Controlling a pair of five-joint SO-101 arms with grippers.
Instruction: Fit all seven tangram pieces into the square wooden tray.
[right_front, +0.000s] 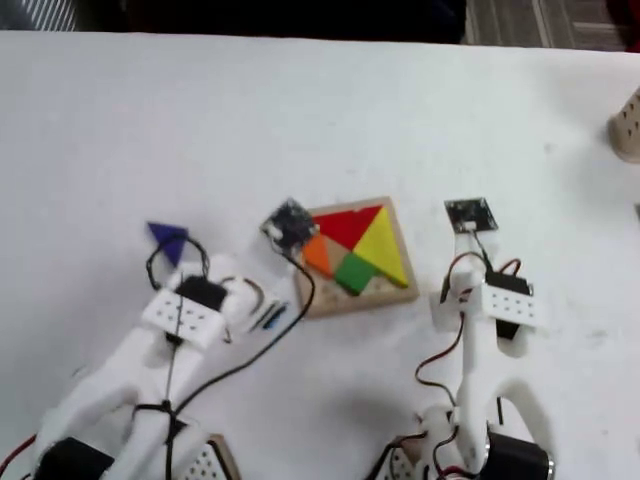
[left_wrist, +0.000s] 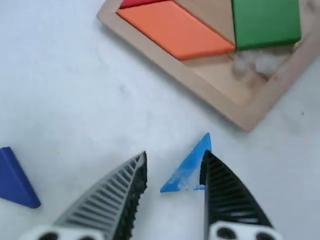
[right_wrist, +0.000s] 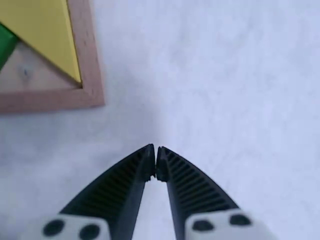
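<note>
**A:** What sits closest to the lens?

**B:** The left claw (left_wrist: 174, 159), low over the white bench (left_wrist: 75, 100). Its fingers are spread. A small light blue triangle (left_wrist: 186, 169) lies flat on the bench between them, right up against the black finger (left_wrist: 225, 195), with a gap to the grey finger (left_wrist: 115, 200).

**A:** And the other one?

**B:** The right claw (right_wrist: 154, 151) has its fingers pressed together tip to tip. It hangs over the bench just off a corner of the tray (right_wrist: 90, 60).

**A:** What's in the tray?

**B:** Four pieces lie flat in the square wooden tray. A red triangle (right_front: 345, 225) lies along the far side, and a yellow triangle (right_front: 385, 250) is on the side toward the right arm (right_front: 497, 300). An orange parallelogram (right_front: 317, 255) is on the side toward the left arm (right_front: 180, 315). A green square (right_front: 353, 272) sits by the near edge, next to the yellow triangle. Bare wood shows between the orange parallelogram and the green square and along the near edge, with a whitish smudge on it.

**A:** Which pieces are outside it?

**B:** The light blue triangle is on the bench near the tray's near corner on the left arm's side, not touching the rim. A dark blue triangle (right_front: 168, 238) lies well apart from the tray, just beyond the left arm.

**A:** Anything in the way?

**B:** From above, the left arm's camera board (right_front: 290, 227) overlaps the tray's far corner on that side. Its black cable (right_front: 300, 300) trails down past the tray's edge. A pale object (right_front: 628, 125) dotted with holes stands at the bench's far right edge, well apart from everything else.
</note>
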